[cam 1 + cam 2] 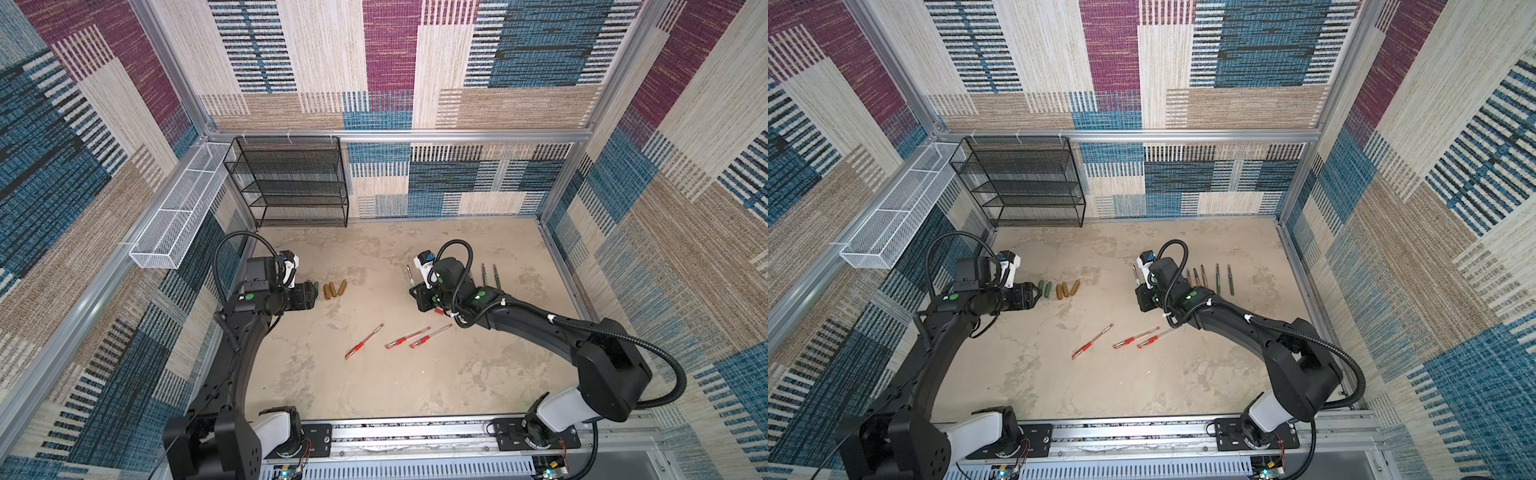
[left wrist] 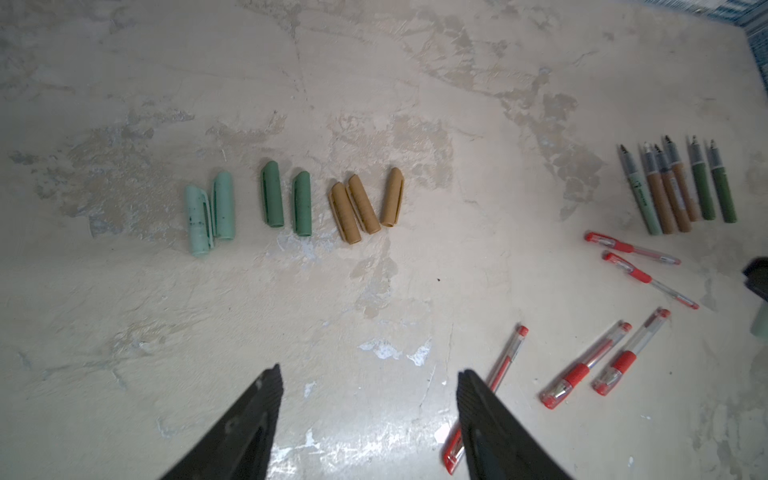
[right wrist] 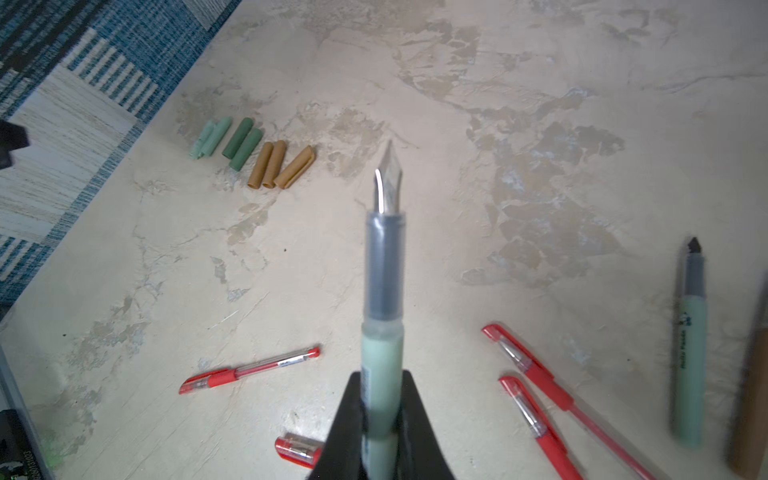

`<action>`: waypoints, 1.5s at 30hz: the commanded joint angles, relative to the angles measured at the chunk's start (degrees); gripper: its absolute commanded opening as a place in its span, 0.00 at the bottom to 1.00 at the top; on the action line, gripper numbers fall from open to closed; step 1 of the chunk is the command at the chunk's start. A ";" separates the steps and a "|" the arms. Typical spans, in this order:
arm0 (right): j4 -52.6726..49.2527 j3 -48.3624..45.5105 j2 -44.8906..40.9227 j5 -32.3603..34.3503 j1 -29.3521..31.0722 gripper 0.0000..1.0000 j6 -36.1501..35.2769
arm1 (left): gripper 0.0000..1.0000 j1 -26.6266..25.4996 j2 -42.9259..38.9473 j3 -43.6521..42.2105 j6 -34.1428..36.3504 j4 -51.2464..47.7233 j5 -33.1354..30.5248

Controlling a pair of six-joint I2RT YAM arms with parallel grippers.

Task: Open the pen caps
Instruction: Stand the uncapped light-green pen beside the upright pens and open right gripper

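Nearest, red pens (image 1: 364, 341) lie scattered across the middle of the surface (image 1: 374, 390). Farther in on the left, the left pincer (image 2: 370, 374) stands wide open with nothing between its fingers. Just right of it the pen caps (image 1: 1067, 289) lie in a row, off their pens. The row runs from two mint caps (image 2: 210, 212) that touch, through two dark green caps (image 2: 286, 201), to three golden-brown caps (image 2: 365, 203). In both top views the mint ones are hidden under the pincer. Across on the right, the right pincer (image 3: 381, 382) is clamped on the barrel of a mint pen (image 3: 382, 291), whose bare steel nib points to the far side. Right of that arm, uncapped pens (image 1: 1218, 279) lie side by side. Against the far wall stands a black mesh shelf (image 1: 291, 183), with a white wire basket (image 1: 174, 220) on the left wall.
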 commanded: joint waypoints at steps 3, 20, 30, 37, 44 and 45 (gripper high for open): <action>-6.78 7.89 7.22 -3.77 -4.26 0.06 -3.99 | 0.76 0.13 -7.49 -6.38 -0.82 6.56 1.61; -14.47 21.82 26.48 -1.65 -13.45 0.07 -7.14 | 0.87 0.57 -12.21 -7.73 -0.45 8.06 5.41; -16.25 20.93 27.23 0.84 -14.53 0.09 -5.89 | 0.87 0.21 -12.19 -7.96 -0.22 8.16 5.84; -16.79 19.88 27.47 4.33 -14.53 0.15 -6.79 | 0.87 0.21 -12.07 -8.21 -0.21 8.51 5.53; -17.85 21.22 26.60 5.03 -14.53 0.26 -7.22 | 0.87 0.30 -12.29 -8.20 0.00 8.43 5.21; -18.49 21.55 26.12 4.68 -14.53 0.27 -7.06 | 0.87 0.39 -12.10 -7.99 0.01 8.15 5.15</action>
